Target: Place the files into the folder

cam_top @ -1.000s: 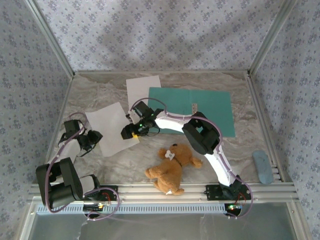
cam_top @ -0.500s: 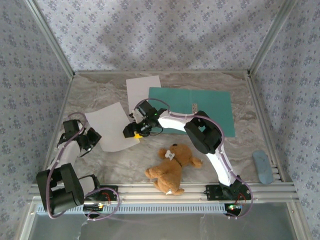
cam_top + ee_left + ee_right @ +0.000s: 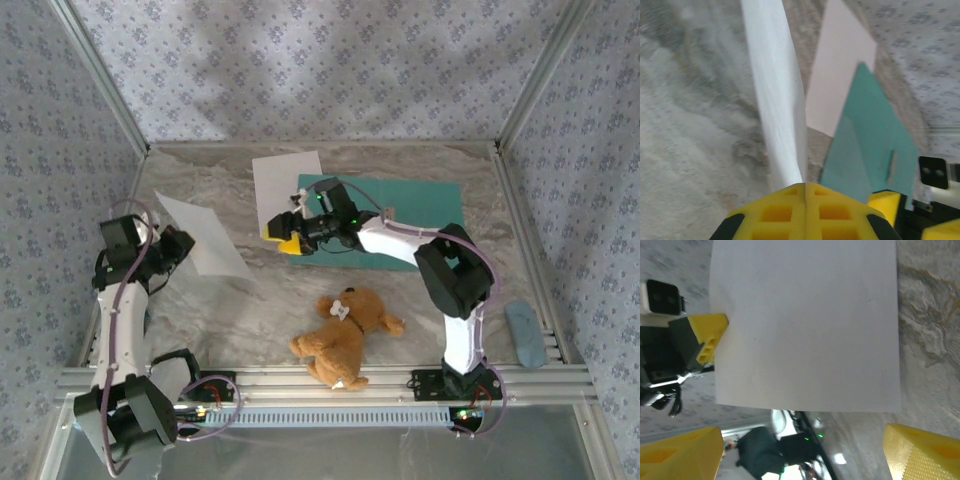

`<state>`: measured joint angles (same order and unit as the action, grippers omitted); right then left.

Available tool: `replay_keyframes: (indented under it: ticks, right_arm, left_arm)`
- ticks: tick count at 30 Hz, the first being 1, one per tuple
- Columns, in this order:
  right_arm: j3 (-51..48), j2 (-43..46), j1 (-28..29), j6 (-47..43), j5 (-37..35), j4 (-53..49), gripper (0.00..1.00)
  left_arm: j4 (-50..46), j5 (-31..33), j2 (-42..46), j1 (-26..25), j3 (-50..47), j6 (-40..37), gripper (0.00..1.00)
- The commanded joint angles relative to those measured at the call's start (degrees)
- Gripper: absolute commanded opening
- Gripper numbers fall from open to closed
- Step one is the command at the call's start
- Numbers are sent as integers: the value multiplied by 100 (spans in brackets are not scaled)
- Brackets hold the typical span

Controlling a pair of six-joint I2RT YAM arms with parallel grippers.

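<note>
My left gripper is shut on the near edge of one white file and holds it tilted up off the table at the left. In the left wrist view the file rises straight out of the closed yellow jaws of the left gripper. The second file lies flat at the back, beside the teal folder, which lies open and flat. My right gripper hovers open at the folder's left edge with nothing in it. The right wrist view faces the held file, and the right gripper stands wide.
A brown teddy bear lies in front of the folder near the table's front edge. A grey-blue oblong object rests at the front right by the rail. Patterned walls close in the table on three sides.
My left gripper has closed on the near file and lifted it up and to the left. My right gripper let go, moved back right toward the folder and opened wider.
</note>
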<state>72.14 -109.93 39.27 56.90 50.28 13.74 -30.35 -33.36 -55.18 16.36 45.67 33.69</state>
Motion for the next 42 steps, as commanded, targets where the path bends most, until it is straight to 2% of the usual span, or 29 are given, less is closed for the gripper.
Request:
replay_keyframes:
  ticks: [1, 6, 10, 14, 22, 32, 35, 42]
  right_arm:
    - [-605, 307, -170, 1398, 384, 1770, 85]
    - [-1406, 455, -414, 3116, 356, 4001, 86]
    - [-1804, 449, -464, 4353, 212, 5755, 87]
    - [-2185, 685, -520, 4893, -12, 6457, 88]
    - [-2779, 1243, -721, 5111, -255, 6612, 95]
    - [-2774, 1892, -835, 5218, -299, 6614, 98]
    - [-2707, 2041, -904, 5302, -259, 6615, 98]
    - [-2710, 2390, -1205, 5375, -246, 6615, 96]
  left_arm:
    - [-518, -587, 20, -165, 716, -10, 0]
    - [-815, -670, -283, -719, 1815, -26, 0]
    - [-1151, -582, -639, -1348, 2718, -8, 0]
    - [-1377, -564, -1010, -1968, 3562, -43, 0]
    - [-895, -707, -1249, -2751, 4322, 538, 0]
    - [74, -1398, -1203, -3489, 4242, 1276, 0]
    - [572, -1951, -1094, -3517, 3913, 1541, 0]
    - [147, -2107, -613, -3426, 3379, 1262, 0]
